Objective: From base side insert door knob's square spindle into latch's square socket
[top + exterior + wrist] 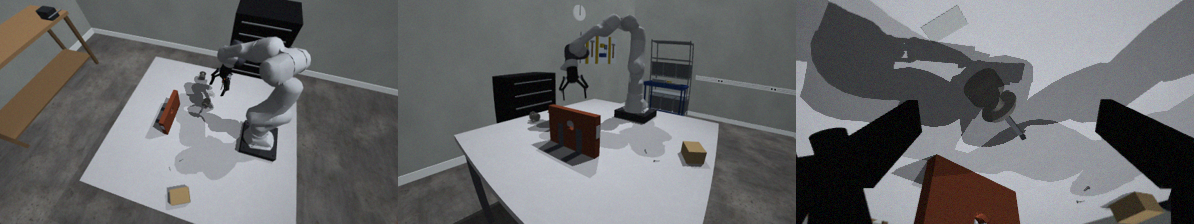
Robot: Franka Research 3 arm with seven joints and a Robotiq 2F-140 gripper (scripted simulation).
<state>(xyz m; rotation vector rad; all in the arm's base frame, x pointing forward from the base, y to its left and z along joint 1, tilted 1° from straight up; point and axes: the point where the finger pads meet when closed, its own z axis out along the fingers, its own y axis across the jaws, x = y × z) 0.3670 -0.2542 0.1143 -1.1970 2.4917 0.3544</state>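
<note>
Grey walls and a dark floor surround a white table (619, 193) that carries the arm's black base (242, 146) and the parts.

From the top camera, a red-brown wooden panel (170, 111) stands upright on edge at about 9 o'clock from the base. In the exterior view the panel (577, 133) shows a round hole with an orange latch (571, 128) in it. Two knobs lie on the table. One knob (206, 102) rests between the panel and the base, near the panel's far end, on the side that faces the base. The other knob (202, 75) lies farther off, at about 11 o'clock from the base, near the table's far edge.

The gripper (220, 81) hangs in the air above the table, to the right of the two knobs as seen from above, with its jaws spread fully wide and nothing between them. In the wrist view the black fingers frame a knob (992, 95) lying on its side, its round plate and thin spindle pointing toward 5 o'clock, with the panel's top edge (966, 195) below it.

A small cardboard box (179, 195) sits near the table's front edge, well apart from the rest. A black drawer cabinet (266, 21) stands by the wall.
</note>
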